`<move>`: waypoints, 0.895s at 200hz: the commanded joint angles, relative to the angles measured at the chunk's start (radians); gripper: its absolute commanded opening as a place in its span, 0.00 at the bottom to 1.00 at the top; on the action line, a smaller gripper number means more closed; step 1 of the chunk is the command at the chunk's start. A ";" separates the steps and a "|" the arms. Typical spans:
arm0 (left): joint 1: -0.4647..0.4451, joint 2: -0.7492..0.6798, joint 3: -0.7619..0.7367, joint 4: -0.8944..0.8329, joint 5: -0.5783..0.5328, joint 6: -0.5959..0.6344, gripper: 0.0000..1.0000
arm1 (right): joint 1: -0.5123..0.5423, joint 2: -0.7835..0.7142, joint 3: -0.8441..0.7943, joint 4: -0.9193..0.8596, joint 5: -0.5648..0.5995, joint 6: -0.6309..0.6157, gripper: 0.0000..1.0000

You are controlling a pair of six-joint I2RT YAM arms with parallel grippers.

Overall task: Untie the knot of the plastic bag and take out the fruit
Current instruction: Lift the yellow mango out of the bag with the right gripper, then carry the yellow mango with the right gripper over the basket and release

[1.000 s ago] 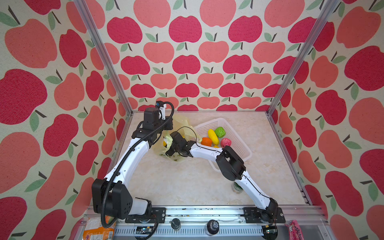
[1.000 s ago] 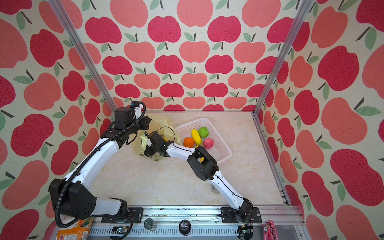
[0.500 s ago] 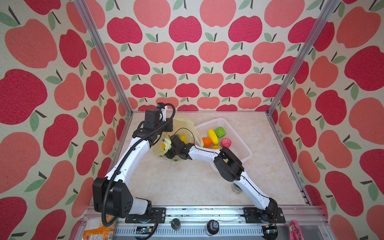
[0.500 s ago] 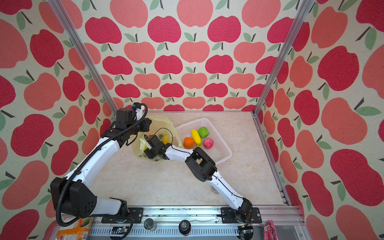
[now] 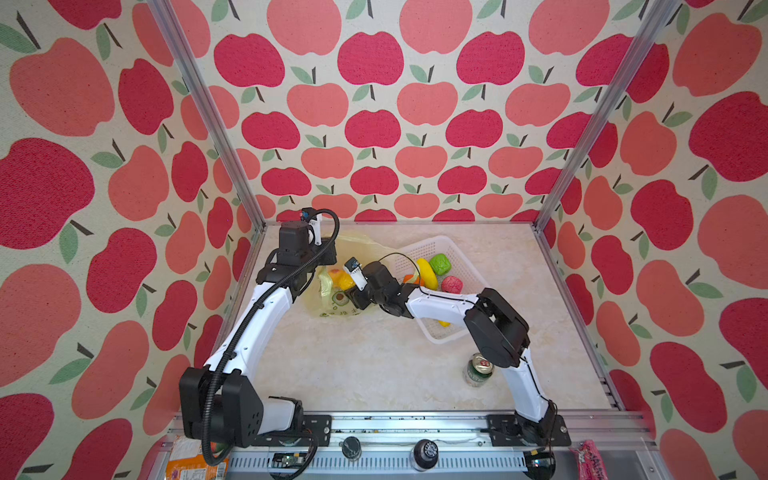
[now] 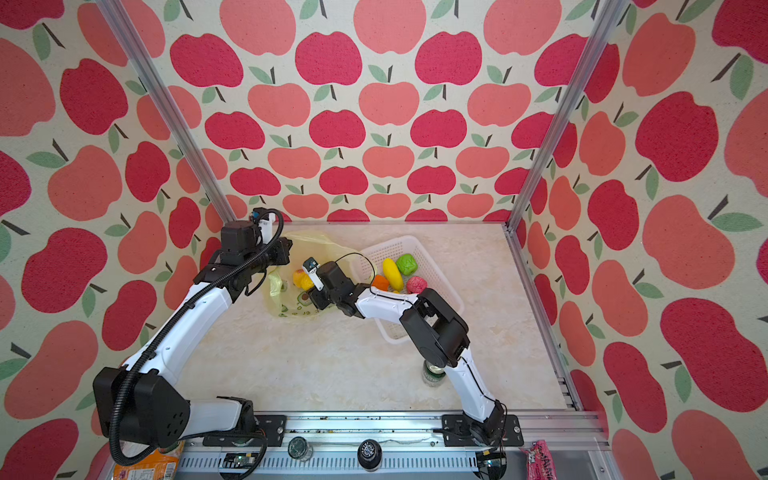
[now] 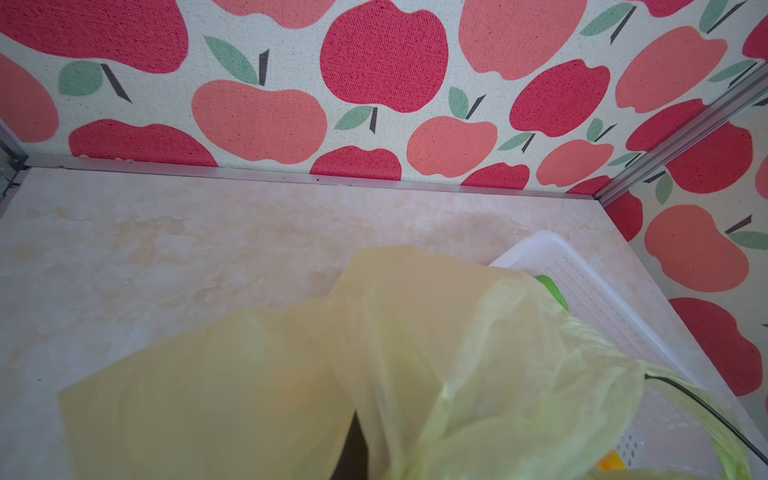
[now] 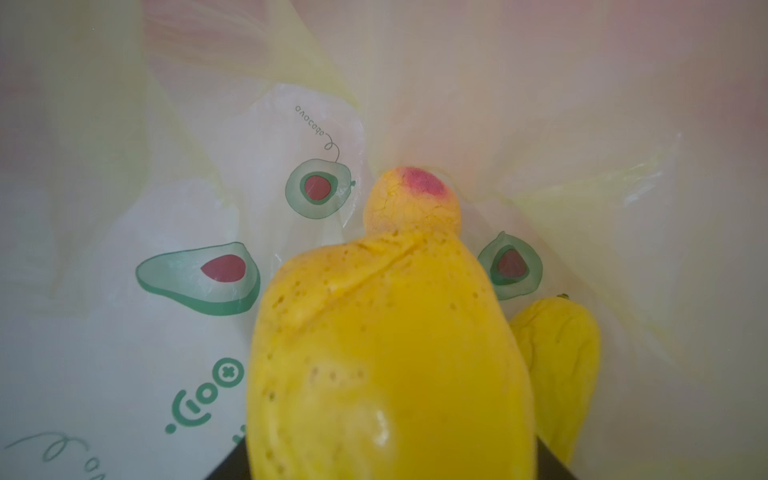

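We see the plastic bag (image 7: 249, 374) as thin translucent film, glossy and crinkled. Fruit (image 8: 386, 353): matt, pitted, foam-like skin. Basket (image 5: 419, 249): white moulded plastic mesh. Tabletop (image 5: 374, 365): smooth, marble-look, slight sheen. Walls (image 7: 374, 54): coarse woven cloth, matt. Frame posts (image 5: 203, 106): brushed metal. Can (image 5: 478, 372): shiny metal top.

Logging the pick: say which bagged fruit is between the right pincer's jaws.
The pitted yellow fruit, gripped in the right pincer. In the plastic bag, the red-tipped fruit lies beyond it, the smaller yellow fruit beside.

Right jaws in sight at the plastic bag's open mouth; green can (image 6: 432, 377) partly behind the right arm (image 6: 386, 303).
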 commanded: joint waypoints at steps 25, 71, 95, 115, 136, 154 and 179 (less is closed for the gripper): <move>0.002 -0.019 -0.030 0.071 0.024 -0.020 0.00 | 0.001 -0.135 -0.119 0.098 -0.063 -0.002 0.27; 0.007 -0.001 -0.025 0.056 0.068 -0.010 0.00 | 0.076 -0.460 -0.315 0.111 0.068 -0.114 0.26; 0.008 -0.003 -0.024 0.044 0.051 -0.010 0.00 | 0.120 -0.665 -0.461 0.121 0.177 -0.142 0.26; 0.008 -0.009 -0.029 0.047 0.060 -0.017 0.00 | 0.123 -0.818 -0.609 0.134 0.281 -0.100 0.26; 0.008 -0.010 -0.031 0.044 0.080 -0.028 0.00 | 0.119 -0.964 -0.745 0.087 0.470 -0.064 0.24; 0.007 -0.010 -0.032 0.035 0.088 -0.035 0.00 | 0.087 -1.085 -0.859 0.060 0.584 -0.002 0.20; 0.006 -0.020 -0.028 0.021 0.092 -0.034 0.00 | -0.025 -1.216 -0.986 0.026 0.566 0.139 0.25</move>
